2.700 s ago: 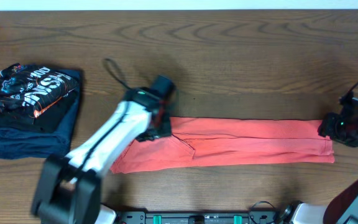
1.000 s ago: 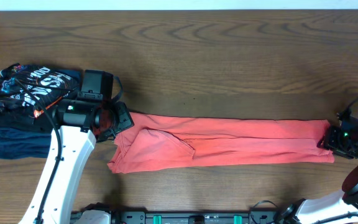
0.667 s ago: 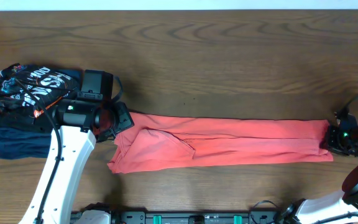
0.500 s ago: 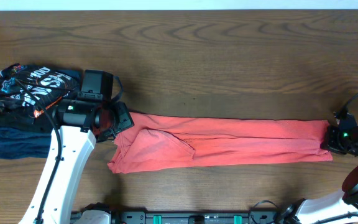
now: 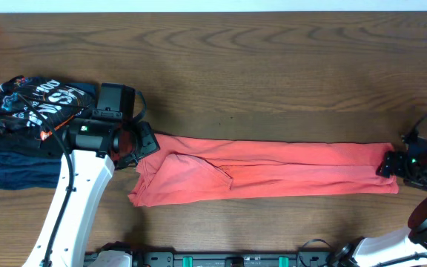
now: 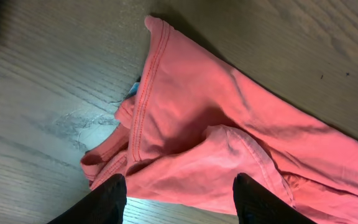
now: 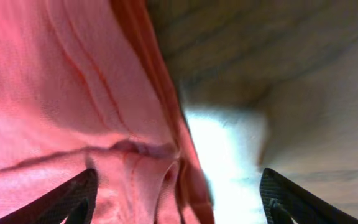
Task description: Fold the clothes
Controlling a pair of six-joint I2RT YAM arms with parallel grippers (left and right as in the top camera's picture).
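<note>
The orange-red T-shirt (image 5: 273,170) lies on the wooden table as a long, flat strip running left to right; its lettering is hidden. My left gripper (image 5: 144,144) is at the strip's upper left corner. In the left wrist view the gripper (image 6: 179,205) is open, its dark fingers (image 6: 98,205) standing wide on either side of the shirt's (image 6: 216,143) hemmed end. My right gripper (image 5: 388,165) is at the strip's right end. In the right wrist view it (image 7: 179,202) is open, with the shirt's edge (image 7: 104,112) between the fingers (image 7: 67,198).
A stack of folded black and navy printed shirts (image 5: 39,130) sits at the left edge, just beside my left arm (image 5: 80,200). A black rail (image 5: 243,259) runs along the table's front edge.
My left arm has moved from over the left part of the shirt to its left end. My right gripper has come down onto the shirt's right end.
</note>
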